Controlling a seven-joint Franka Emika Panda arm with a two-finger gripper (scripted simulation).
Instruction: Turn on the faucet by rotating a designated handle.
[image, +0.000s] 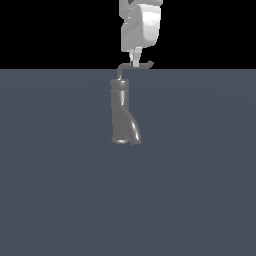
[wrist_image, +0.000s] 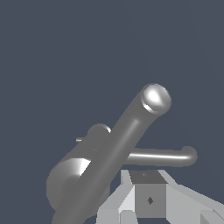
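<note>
The faucet (image: 121, 112) is a grey upright tube with a flared, bent base, standing mid-scene in the exterior view. The handle (image: 136, 66) is a thin L-shaped rod on its top, reaching toward the exterior view's right and ending in a small hooked tip. My gripper (image: 135, 60) hangs straight down with its fingertips at the rod's horizontal part, touching or nearly so. Its fingers look pressed together and hold nothing. In the wrist view the faucet (wrist_image: 118, 140) runs away as a thick tube. The handle (wrist_image: 162, 156) lies just beyond my gripper (wrist_image: 146, 192).
A flat blue-grey floor (image: 200, 190) spreads all around the faucet. The background above the floor's far edge is black. No other objects show in either view.
</note>
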